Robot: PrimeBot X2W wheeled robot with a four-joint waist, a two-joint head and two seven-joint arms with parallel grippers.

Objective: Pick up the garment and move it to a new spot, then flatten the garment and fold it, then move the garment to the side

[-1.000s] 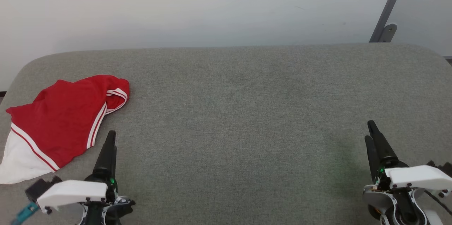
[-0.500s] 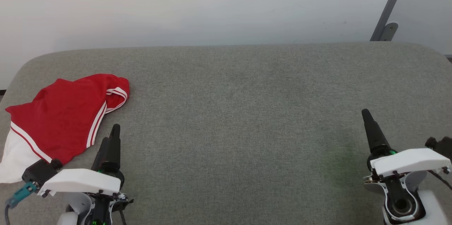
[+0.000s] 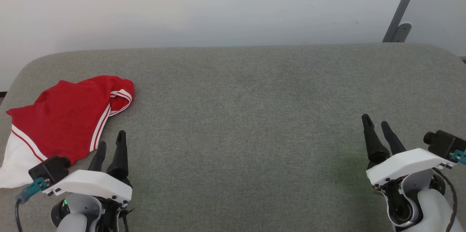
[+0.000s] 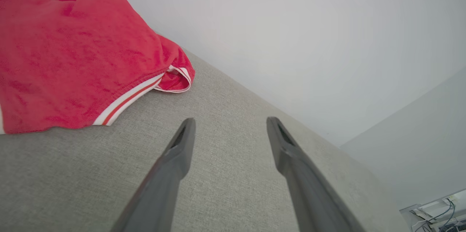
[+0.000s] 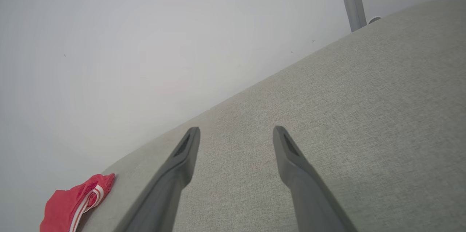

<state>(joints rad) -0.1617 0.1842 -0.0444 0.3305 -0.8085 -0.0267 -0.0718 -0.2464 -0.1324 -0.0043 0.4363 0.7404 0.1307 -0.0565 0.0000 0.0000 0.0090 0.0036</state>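
The crumpled red garment [image 3: 62, 115] lies at nine o'clock on the grey fabric-covered bench [image 3: 247, 115], with the left claw [image 3: 112, 138] released just beside it at seven, the right claw [image 3: 374, 120] released well apart at four, a white wall [image 3: 204, 6] behind and a grey post [image 3: 404, 6] at one.

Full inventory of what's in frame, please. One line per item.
garment: 1, red with white sleeve end and striped trim, crumpled at the table's left end
table: 1, grey fabric top, rounded corners, spans the head view
wall: 1, pale, behind the table
post: 1, grey metal, behind the far right corner
cables: count unclear, dark, beyond the table edge
left gripper: 1, white, dark fingers apart, lower left beside the garment, empty
right gripper: 1, white, dark fingers apart, lower right, empty
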